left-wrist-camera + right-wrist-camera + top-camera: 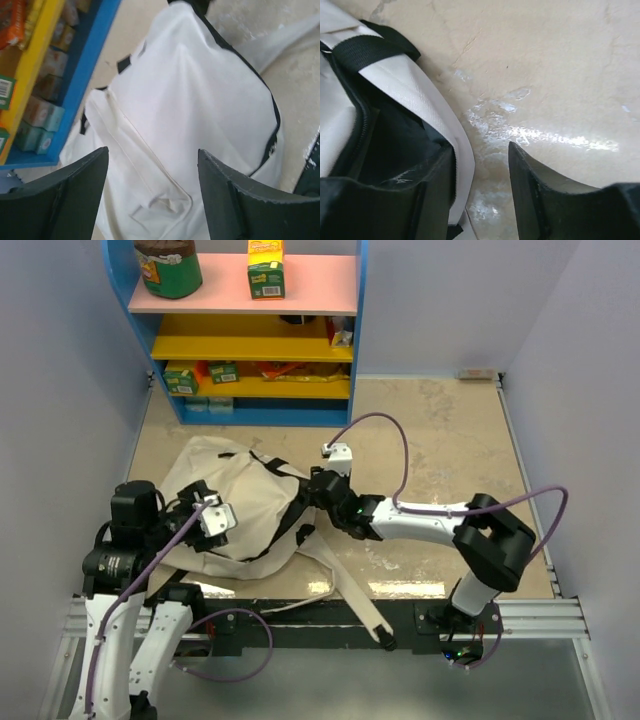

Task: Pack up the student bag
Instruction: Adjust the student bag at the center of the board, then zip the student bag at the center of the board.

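I'm on the opening step: the student bag [245,505] slumps left of the table's [440,440] middle, left gripper [152,152] spread empty above it, right gripper [481,147] parted astride its zipper rim, which I judge needs pinching next.

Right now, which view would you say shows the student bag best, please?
Top external: nearly the whole student bag shows there. Left wrist shows only its cream panel; right wrist, just a black-trimmed edge.

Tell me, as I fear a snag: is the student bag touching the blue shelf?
Apart. The top external view shows bare table between the student bag and the blue shelf.
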`<state>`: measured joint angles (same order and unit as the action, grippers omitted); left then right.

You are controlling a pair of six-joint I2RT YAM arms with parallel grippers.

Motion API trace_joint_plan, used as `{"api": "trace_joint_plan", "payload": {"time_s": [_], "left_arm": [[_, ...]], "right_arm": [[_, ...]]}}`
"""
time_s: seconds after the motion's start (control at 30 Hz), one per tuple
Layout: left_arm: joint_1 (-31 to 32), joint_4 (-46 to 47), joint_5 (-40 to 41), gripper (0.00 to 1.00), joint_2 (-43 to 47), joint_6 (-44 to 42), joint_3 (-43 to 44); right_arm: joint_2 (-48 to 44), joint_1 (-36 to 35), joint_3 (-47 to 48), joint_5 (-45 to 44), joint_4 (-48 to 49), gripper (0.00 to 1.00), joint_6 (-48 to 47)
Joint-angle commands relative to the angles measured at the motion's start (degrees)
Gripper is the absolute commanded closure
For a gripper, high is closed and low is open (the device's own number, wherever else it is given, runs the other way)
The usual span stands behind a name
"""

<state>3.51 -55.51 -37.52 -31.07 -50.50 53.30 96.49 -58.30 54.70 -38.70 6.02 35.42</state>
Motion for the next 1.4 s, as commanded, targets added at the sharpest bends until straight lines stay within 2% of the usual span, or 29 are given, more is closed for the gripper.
{"api": "trace_joint_plan", "payload": {"time_s": [0.0,0.13,0.27,0.4,0.47,0.53,0.67,0.8,1.0,1.23,1.37], "left_arm": [[0.1,-12.0,0.3,0.21,-1.5,-16.4,1.6],[0.2,-16.6,-3.7,0.12,-2.7,-22.3,0.8],[0.1,-19.9,-6.9,0.11,-2.1,-30.7,-2.2],[0.2,-19.9,-8.7,0.10,-2.2,-34.0,-4.3],[0.2,-19.8,-8.6,0.10,-2.6,-35.4,-4.7],[0.2,-19.1,-8.8,0.10,-2.9,-35.4,-5.0],[0.2,-11.8,-9.4,0.16,-1.7,-26.6,-5.7],[0.2,-5.9,-9.6,0.16,-0.1,-20.1,-6.1],[0.2,-4.6,-9.2,0.16,0.1,-17.0,-6.6],[0.2,-4.3,-9.0,0.17,0.8,-15.9,-7.9],[0.2,-4.1,-8.8,0.17,0.9,-15.8,-8.2]], "right_arm": [[-10.2,0.8,-2.0,1.6,0.4,0.49,-6.0],[-17.3,0.6,-8.1,10.0,5.3,0.43,-13.4],[-24.4,0.5,-13.6,20.1,11.0,0.43,-20.9],[-29.9,-0.8,-16.9,35.2,12.8,0.42,-30.7],[-33.8,-4.5,-19.1,38.5,14.6,0.39,-37.7],[-34.7,-6.8,-20.9,40.8,16.0,0.34,-39.6],[-30.1,-11.0,-18.8,38.9,13.6,0.34,-43.0],[-25.2,-17.7,-18.1,34.5,17.4,0.35,-46.7],[-17.7,-21.9,-14.8,30.6,20.9,0.37,-51.4],[-14.8,-24.5,-12.5,23.4,23.3,0.39,-58.4],[-13.5,-24.4,-11.9,24.1,24.4,0.41,-59.9]]}}
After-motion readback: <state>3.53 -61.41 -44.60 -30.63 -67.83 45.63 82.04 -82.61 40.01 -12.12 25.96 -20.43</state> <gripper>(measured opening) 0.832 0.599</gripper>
